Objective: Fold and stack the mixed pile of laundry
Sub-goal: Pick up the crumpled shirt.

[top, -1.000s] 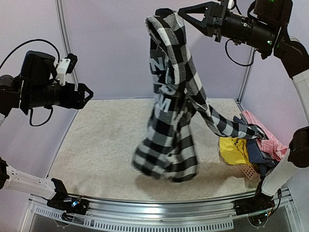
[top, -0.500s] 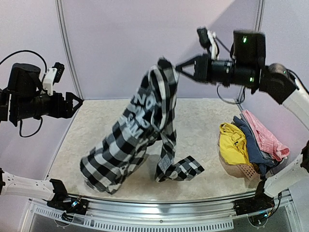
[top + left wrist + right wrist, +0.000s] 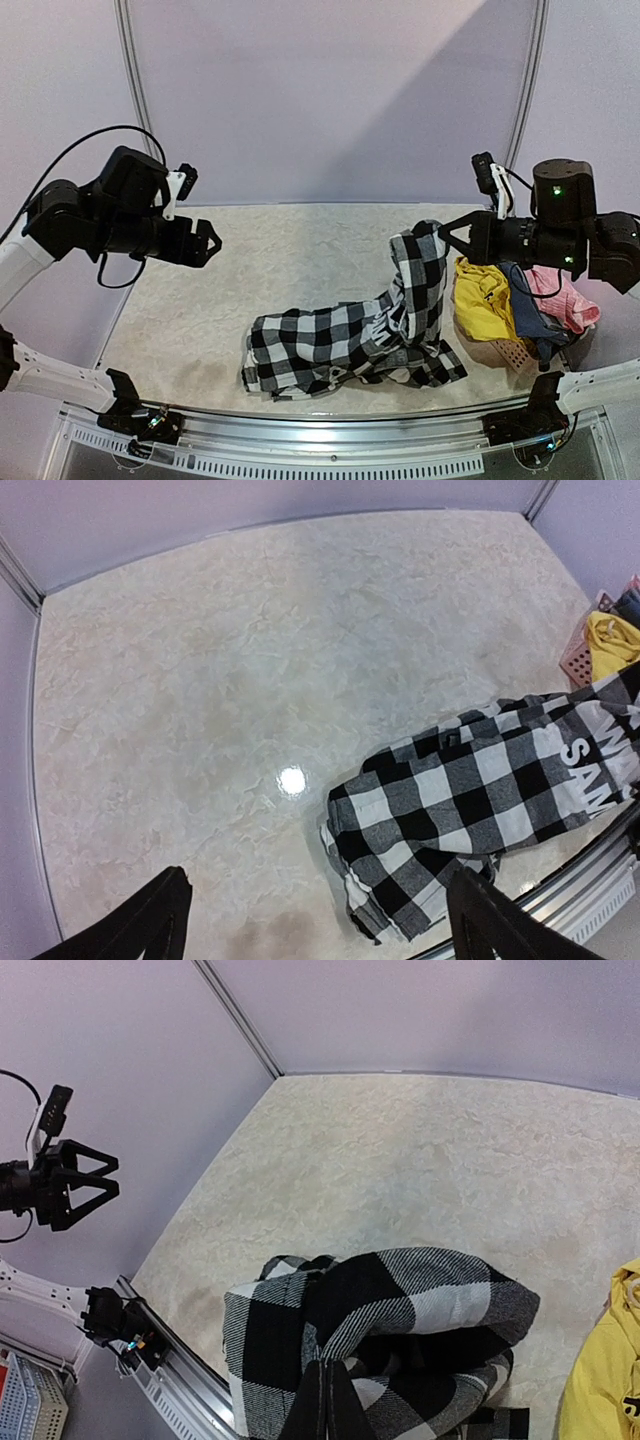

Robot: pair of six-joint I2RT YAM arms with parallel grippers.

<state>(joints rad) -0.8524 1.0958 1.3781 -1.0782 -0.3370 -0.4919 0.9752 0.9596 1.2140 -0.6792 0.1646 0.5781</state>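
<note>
You had right gripper (image 3: 447, 233) clamped on a bunched checked shirt (image 3: 330, 345) fold, left gripper (image 3: 207, 243) spread empty; fold could've slipped out.

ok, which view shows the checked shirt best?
Top external: the whole checked shirt shows, spread on the table and rising to the right gripper. Left wrist catches only its flat part; right wrist only the bunched fabric at the pinch.

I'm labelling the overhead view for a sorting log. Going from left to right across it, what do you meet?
Left pincer → checked shirt → yellow garment → blue-grey garment → pink garment.
</note>
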